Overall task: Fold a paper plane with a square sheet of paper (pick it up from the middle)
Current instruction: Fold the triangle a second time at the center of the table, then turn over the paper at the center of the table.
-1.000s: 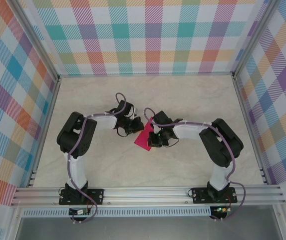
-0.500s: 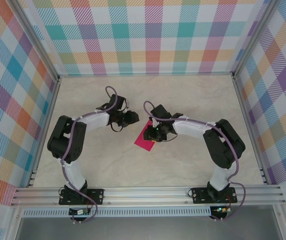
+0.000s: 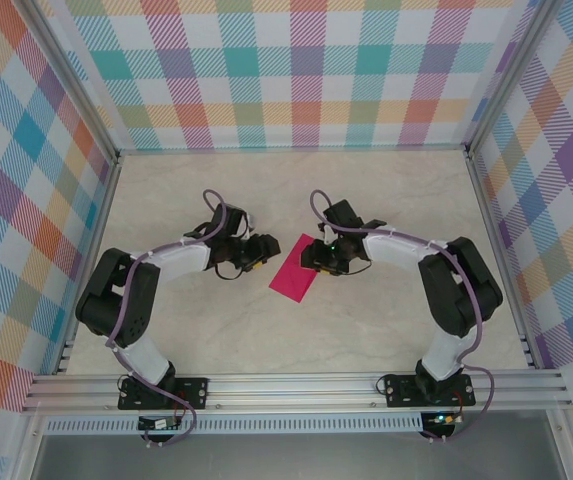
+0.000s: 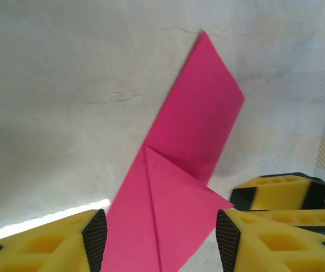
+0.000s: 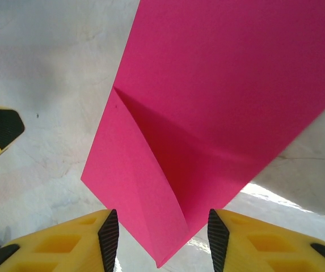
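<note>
Both left hand (image 3: 262,252) and right hand (image 3: 313,260) gape empty; the pink sheet (image 3: 294,271) lies diagonally, near-left to far-right.

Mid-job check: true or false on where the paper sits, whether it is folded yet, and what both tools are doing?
1. The pink paper lies on the table between the two tools. True.
2. The left tool is shut on the paper. False: its jaws stand apart, with the paper lying between them.
3. The right tool has open jaws. True.
4. The paper is a flat, unfolded square. False: it is folded, with a corner flap creased over.
</note>
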`<act>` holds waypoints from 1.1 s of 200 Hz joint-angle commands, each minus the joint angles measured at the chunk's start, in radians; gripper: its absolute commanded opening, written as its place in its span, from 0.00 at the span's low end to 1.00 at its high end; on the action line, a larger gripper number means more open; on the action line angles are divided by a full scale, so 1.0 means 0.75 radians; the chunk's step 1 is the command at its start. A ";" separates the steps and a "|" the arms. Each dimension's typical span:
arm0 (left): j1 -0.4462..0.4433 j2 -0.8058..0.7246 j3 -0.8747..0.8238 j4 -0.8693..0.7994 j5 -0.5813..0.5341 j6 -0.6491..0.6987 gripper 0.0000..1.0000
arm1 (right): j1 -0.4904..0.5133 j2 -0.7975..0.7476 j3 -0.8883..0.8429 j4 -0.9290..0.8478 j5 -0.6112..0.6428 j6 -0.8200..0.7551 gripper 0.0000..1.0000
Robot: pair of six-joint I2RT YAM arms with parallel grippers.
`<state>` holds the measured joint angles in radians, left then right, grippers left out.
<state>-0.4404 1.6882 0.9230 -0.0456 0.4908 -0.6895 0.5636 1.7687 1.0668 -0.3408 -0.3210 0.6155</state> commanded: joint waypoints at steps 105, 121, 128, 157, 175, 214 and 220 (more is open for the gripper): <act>-0.067 0.097 -0.075 0.199 0.144 -0.090 0.48 | -0.018 0.039 -0.036 0.059 -0.016 0.013 0.10; -0.075 0.103 -0.082 0.233 0.152 -0.078 0.47 | -0.021 0.033 -0.048 0.063 -0.010 0.024 0.10; -0.079 0.112 -0.081 0.243 0.157 -0.074 0.46 | -0.021 0.030 -0.051 0.064 -0.007 0.028 0.10; -0.093 0.163 -0.067 0.271 0.185 -0.066 0.44 | -0.023 0.025 -0.054 0.049 0.013 0.031 0.10; -0.103 0.184 -0.058 0.295 0.208 -0.064 0.43 | -0.025 0.024 -0.056 0.047 0.015 0.032 0.10; -0.116 0.221 -0.029 0.322 0.240 -0.044 0.37 | -0.026 0.023 -0.060 0.042 0.019 0.041 0.10; -0.118 0.226 -0.026 0.325 0.244 -0.045 0.35 | -0.029 0.023 -0.061 0.040 0.019 0.042 0.10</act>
<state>-0.5156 1.8370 0.8745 0.1616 0.6357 -0.7437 0.5503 1.8114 1.0393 -0.3073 -0.3210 0.6331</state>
